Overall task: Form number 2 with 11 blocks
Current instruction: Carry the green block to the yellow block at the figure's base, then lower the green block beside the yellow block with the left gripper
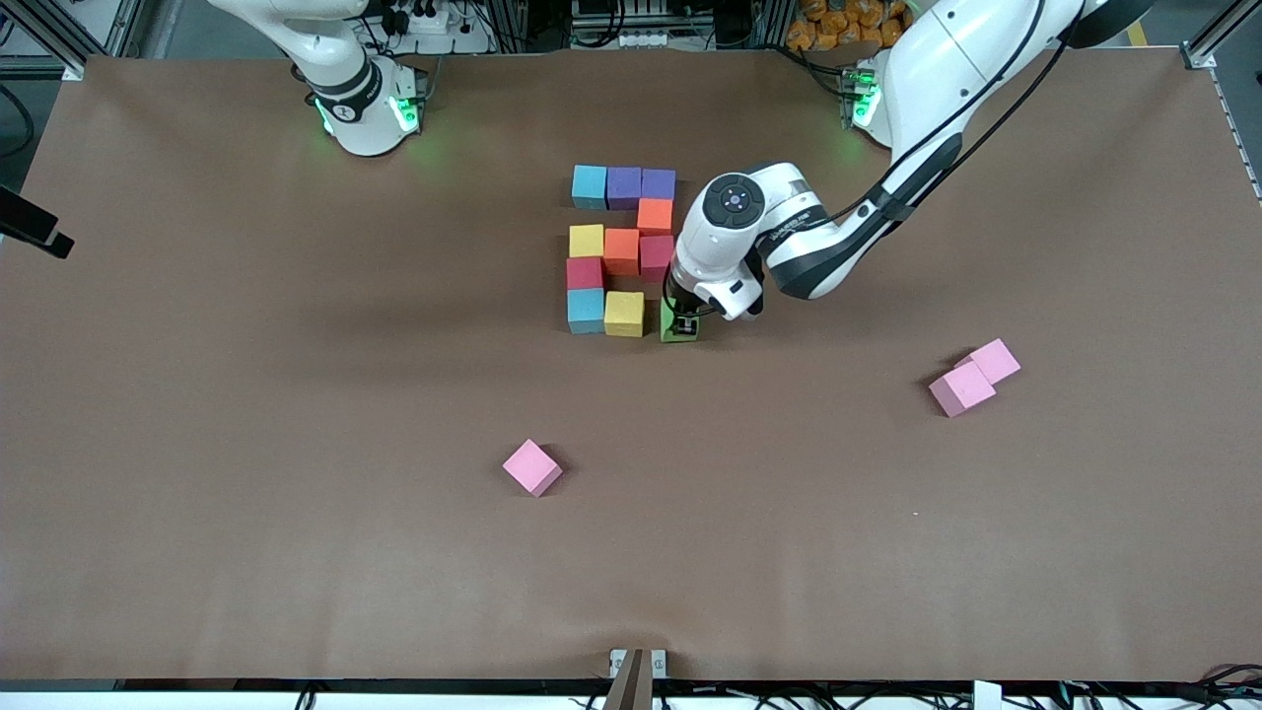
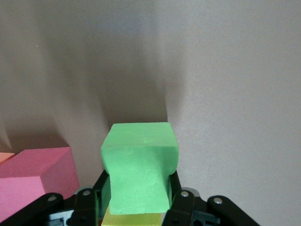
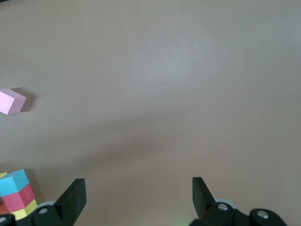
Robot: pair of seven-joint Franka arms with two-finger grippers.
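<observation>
Ten blocks lie together mid-table: light blue (image 1: 590, 185), purple (image 1: 624, 186), purple (image 1: 659, 183), orange (image 1: 655, 215), yellow (image 1: 586, 240), orange (image 1: 621, 250), red (image 1: 657, 256), red (image 1: 585, 272), light blue (image 1: 586, 310), yellow (image 1: 624, 314). My left gripper (image 1: 680, 323) is shut on the green block (image 1: 680, 329), low at the table right beside that last yellow block, toward the left arm's end. In the left wrist view my left gripper (image 2: 138, 188) squeezes the green block (image 2: 138, 165), with yellow (image 2: 131, 220) and red (image 2: 37, 174) beside it. My right gripper (image 3: 139, 195) is open and empty and waits over bare table.
Three pink cubes lie apart from the blocks: one (image 1: 532, 466) nearer to the front camera, and a touching pair (image 1: 961, 388) (image 1: 994, 360) toward the left arm's end. The right wrist view shows a pink cube (image 3: 11, 101) and a light blue block (image 3: 14, 182).
</observation>
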